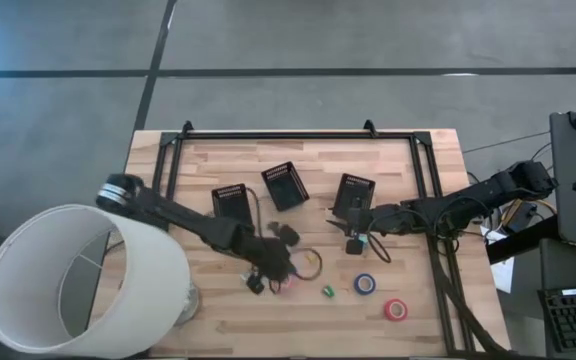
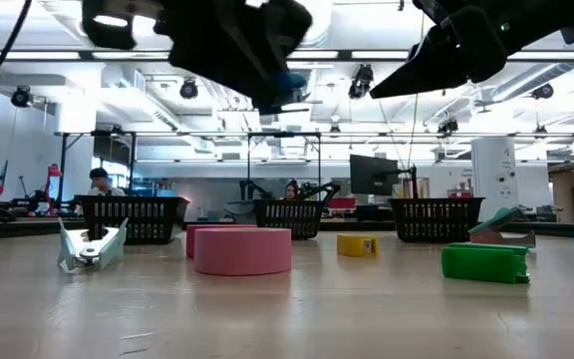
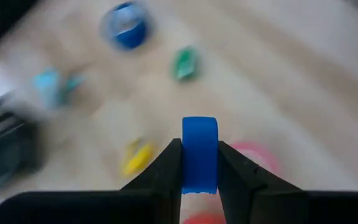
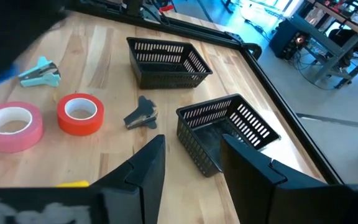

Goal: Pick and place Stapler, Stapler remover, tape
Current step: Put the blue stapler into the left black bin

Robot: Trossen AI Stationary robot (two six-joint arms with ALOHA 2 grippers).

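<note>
My left gripper [image 3: 199, 163] is shut on a small blue object [image 3: 199, 149] and hangs above the near middle of the table [image 1: 268, 266], high in the low view [image 2: 267, 60]. Whether the object is a tape roll or a stapler I cannot tell. A blue tape roll [image 1: 365, 284], a red one [image 1: 396, 309], a pink one [image 2: 242, 249] and a small green stapler [image 2: 486, 261] lie on the table. A teal staple remover [image 4: 39, 71] and a grey one [image 4: 140, 116] rest there too. My right gripper [image 4: 194, 165] is open, in the air beside the right mesh bin [image 4: 225, 134]. My left gripper pinches the small blue object between its two fingers, which lie on its two flat sides [image 3: 199, 177]. The object sticks out past the fingertips [image 3: 173, 155]. It is lifted clear of the table, which shows blurred below it.
Three black mesh bins stand in a row toward the far side [image 1: 230, 200] [image 1: 284, 185] [image 1: 354, 193]. A large white lampshade [image 1: 78, 280] covers the near left corner. A small yellow stapler [image 3: 137, 155] lies near the pink roll. A black frame [image 1: 298, 135] rims the far edge.
</note>
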